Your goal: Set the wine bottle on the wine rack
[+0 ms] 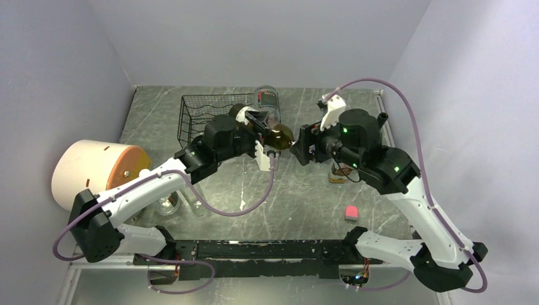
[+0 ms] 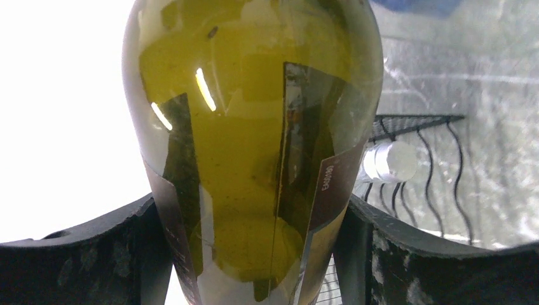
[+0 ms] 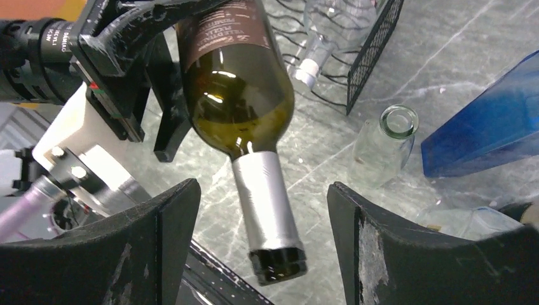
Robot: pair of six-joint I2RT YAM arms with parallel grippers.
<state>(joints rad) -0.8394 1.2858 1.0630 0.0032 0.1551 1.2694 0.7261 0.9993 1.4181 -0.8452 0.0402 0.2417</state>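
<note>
The wine bottle (image 3: 235, 95) hangs tilted in the air just beside the right end of the wine rack (image 1: 203, 114). The left gripper (image 2: 254, 248) is pinching its labelled body, and its neck points away from the rack. The right gripper (image 3: 260, 190) is spread, with a finger on either side of the neck and neither touching it. A clear plastic bottle (image 3: 318, 32) lies on the rack's wires at the end facing the wine bottle. A small glass bottle (image 3: 384, 149) stands upright on the table (image 1: 305, 203) near that end, and a blue translucent object (image 3: 483, 127) lies beyond it.
</note>
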